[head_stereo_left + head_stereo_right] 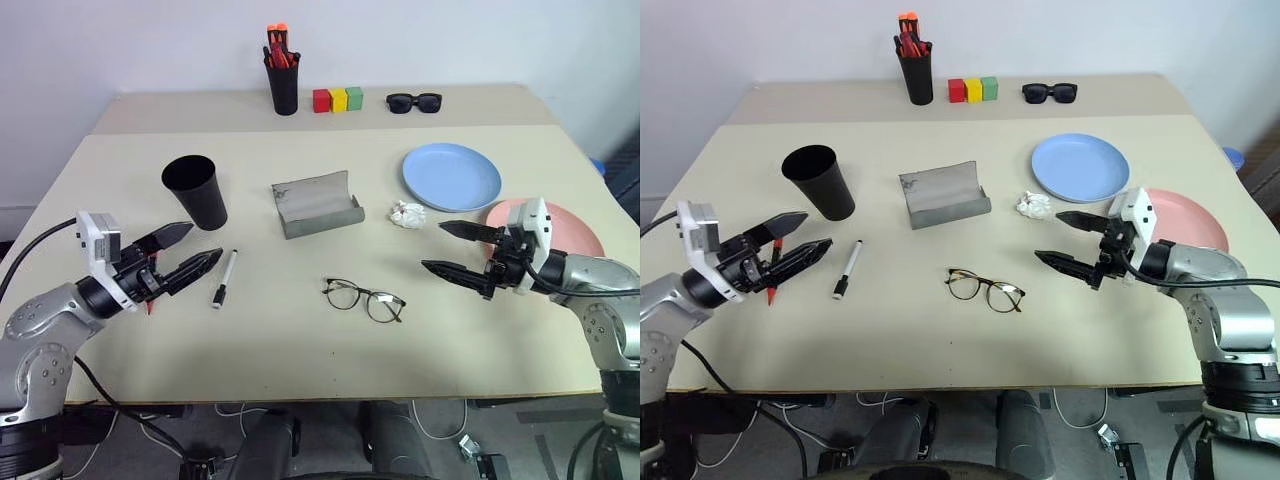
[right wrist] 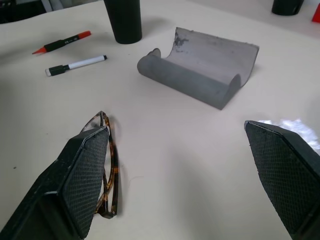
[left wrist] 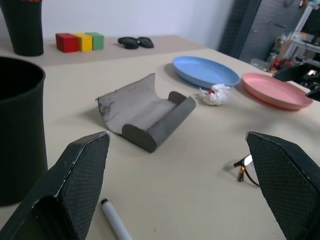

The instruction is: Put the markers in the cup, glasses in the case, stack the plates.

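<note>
The wide black cup (image 1: 195,190) stands at the left of the table. A white marker (image 1: 224,278) with a black cap lies just in front of it. The red marker (image 2: 62,42) lies further left, partly under my left gripper (image 1: 205,242), which hovers open and empty beside the cup. The grey case (image 1: 315,203) lies open in the middle. The wire-framed glasses (image 1: 364,299) rest in front of the case, folded. The blue plate (image 1: 451,176) and the pink plate (image 1: 570,228) sit side by side at the right. My right gripper (image 1: 432,246) is open, above the table between glasses and pink plate.
A crumpled white paper ball (image 1: 407,214) lies beside the blue plate. Along the back stand a black pen pot (image 1: 283,88) of orange-red pens, three coloured blocks (image 1: 338,99) and dark sunglasses (image 1: 414,102). The table's front edge runs just below both arms.
</note>
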`<state>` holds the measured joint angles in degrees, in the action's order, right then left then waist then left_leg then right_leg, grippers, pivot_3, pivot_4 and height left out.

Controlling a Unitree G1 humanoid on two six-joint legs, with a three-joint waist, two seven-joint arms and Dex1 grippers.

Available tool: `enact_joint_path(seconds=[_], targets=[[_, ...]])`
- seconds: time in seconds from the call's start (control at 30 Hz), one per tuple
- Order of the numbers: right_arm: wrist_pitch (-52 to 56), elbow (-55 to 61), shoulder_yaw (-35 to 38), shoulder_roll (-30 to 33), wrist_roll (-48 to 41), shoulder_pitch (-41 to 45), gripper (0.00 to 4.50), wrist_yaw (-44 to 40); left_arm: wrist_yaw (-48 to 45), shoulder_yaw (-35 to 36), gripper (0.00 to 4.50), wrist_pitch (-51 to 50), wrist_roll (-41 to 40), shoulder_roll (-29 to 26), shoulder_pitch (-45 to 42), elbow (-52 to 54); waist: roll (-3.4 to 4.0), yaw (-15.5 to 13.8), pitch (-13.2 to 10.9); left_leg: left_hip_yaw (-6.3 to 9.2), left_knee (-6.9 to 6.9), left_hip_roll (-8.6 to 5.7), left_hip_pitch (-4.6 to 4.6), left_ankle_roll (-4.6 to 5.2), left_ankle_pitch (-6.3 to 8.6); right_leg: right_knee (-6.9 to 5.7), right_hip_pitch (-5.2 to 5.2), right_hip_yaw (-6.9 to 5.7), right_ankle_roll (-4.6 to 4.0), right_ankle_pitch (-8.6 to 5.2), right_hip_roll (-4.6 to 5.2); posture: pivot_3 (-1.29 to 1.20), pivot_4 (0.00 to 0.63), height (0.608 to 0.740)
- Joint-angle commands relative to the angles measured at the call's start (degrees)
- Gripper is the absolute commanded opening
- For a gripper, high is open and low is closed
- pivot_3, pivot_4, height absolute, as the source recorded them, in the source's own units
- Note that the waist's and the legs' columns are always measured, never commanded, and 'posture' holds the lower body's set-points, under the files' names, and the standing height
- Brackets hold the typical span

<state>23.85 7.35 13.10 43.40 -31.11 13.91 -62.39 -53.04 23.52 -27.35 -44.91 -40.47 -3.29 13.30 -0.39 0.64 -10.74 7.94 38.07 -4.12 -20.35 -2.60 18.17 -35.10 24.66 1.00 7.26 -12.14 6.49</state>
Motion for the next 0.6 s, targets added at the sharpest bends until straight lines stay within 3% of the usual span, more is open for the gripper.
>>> enact_joint_path(seconds=[0.03,0.17,0.4,0.6], targets=[[-0.4,4.2,3.0,0.8,-2.1,-0.7,4.42,0.7,-1.9,0.7,4.5,1.3,0.7,-1.3,-0.9,-1.5,0.0,0.1,0.0,0.0,-0.01,0.01,0.0,0.0,0.0,0.0,0.0,0.0,0.0,0.0,0.0,0.0,0.15,0.74],[-1.4,6.7,2.4,0.6,-1.6,-1.6,4.42,1.6,-0.5,0.9,4.5,1.7,3.0,-1.7,-0.8,-1.7,-0.02,0.0,0.0,0.0,-0.01,0.01,0.0,0.0,0.0,0.0,0.0,0.0,0.0,0.0,0.0,0.0,0.15,0.74],[-2.3,9.0,-1.0,-0.8,-3.6,2.4,4.42,-0.1,6.9,8.4,4.5,-5.9,2.0,-5.9,3.9,3.3,-0.06,0.3,0.0,0.01,-0.05,0.04,0.02,0.01,0.01,0.0,0.01,0.0,0.03,-0.01,-0.01,0.0,0.15,0.74],[-7.9,10.4,-11.0,-3.7,3.8,4.6,4.42,0.2,12.9,15.3,4.5,-9.3,5.3,-7.1,11.0,3.9,-0.11,0.2,-0.1,0.01,-0.07,0.05,0.01,0.01,0.01,-0.01,0.04,0.0,0.05,-0.02,-0.02,0.0,0.15,0.74]])
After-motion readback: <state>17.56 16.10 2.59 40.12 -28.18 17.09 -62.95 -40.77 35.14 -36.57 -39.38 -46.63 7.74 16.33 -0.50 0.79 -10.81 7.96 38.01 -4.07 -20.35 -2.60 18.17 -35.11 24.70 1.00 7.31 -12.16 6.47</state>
